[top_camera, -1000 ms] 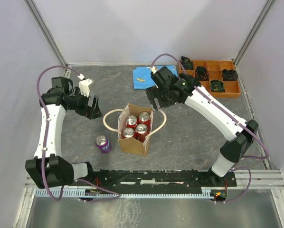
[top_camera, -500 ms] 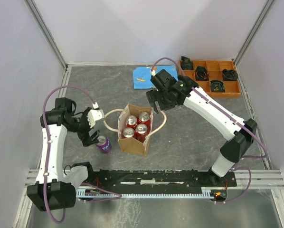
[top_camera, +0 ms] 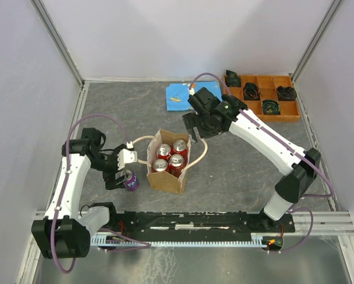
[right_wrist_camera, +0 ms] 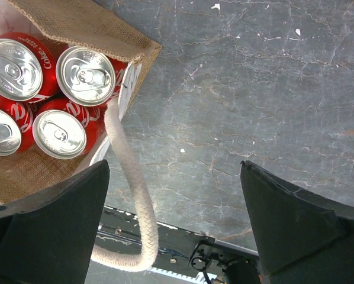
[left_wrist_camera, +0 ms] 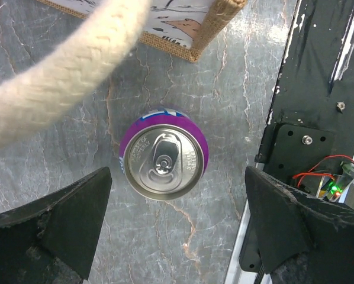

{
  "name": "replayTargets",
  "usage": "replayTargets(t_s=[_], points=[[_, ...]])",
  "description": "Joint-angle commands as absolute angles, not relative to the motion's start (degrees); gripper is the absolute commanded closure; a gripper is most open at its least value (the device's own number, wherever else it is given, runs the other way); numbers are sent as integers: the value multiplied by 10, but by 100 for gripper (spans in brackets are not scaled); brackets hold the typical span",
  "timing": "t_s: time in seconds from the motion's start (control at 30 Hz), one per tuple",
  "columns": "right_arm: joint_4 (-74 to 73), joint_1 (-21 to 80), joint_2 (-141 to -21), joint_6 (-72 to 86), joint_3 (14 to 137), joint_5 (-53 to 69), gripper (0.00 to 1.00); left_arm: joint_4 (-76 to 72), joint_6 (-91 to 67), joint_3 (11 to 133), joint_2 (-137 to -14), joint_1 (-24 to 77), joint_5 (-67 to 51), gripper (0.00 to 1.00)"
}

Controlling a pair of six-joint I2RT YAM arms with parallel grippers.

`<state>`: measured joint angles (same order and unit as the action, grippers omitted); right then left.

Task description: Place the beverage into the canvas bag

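Swinging in from the far left, the left hand now hangs over the purple can, spread wide and not touching it. That can stands upright on the tabletop just beside the canvas bag, which already holds four red cans. The right hand hovers, also spread apart, at the bag's far rim. Grasping, lifting and dropping in remain.

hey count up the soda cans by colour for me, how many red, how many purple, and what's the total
Red cans, inside the canvas bag: 4
Purple can, standing outside the bag: 1
Total: 5
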<state>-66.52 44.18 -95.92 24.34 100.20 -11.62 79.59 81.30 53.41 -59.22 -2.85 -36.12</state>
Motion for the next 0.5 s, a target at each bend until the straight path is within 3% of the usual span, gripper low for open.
replayTargets(t_s=[0.0,0.47], points=[[-653,440,-924,258,990,-123,1,750,844,517,-602,-22,-358,1],[-661,438,-916,265,981,-134,1,631,789,439,-621,43,-323,1]])
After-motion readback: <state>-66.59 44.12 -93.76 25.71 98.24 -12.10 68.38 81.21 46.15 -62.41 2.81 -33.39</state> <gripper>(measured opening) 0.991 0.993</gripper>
